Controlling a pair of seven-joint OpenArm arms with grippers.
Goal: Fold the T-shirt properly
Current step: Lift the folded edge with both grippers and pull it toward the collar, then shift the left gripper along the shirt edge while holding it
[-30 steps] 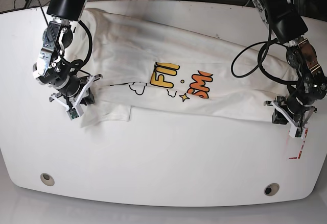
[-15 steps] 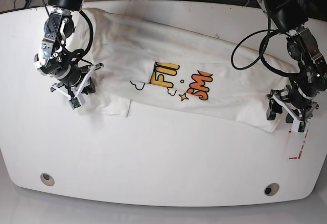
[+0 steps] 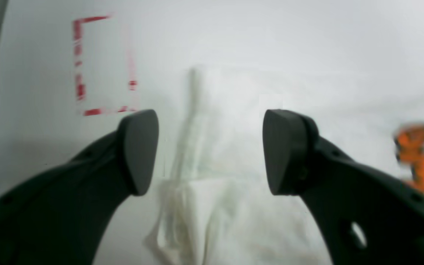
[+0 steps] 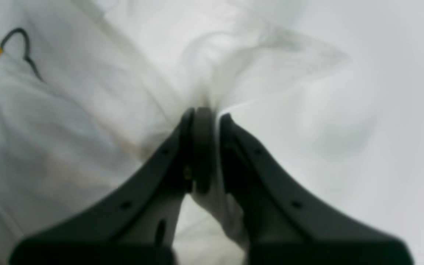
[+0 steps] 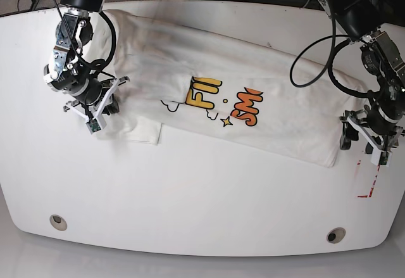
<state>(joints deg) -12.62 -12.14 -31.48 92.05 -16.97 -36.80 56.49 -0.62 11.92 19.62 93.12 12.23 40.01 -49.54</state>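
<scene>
My left gripper (image 3: 211, 152) stands wide, empty, above the T-shirt (image 5: 253, 94) edge near the table's (image 5: 209, 208) right edge. My right gripper (image 4: 205, 121) pinches shirt fabric at the left.

T-shirt (image 5: 240, 94) | white, folded lengthwise | flat, print up

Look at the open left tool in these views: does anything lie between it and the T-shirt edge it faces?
Nothing visible does. The left tool is open just off the T-shirt edge, with only bare white table and cloth under it. The red tape marks lie to one side, flat on the table.
</scene>
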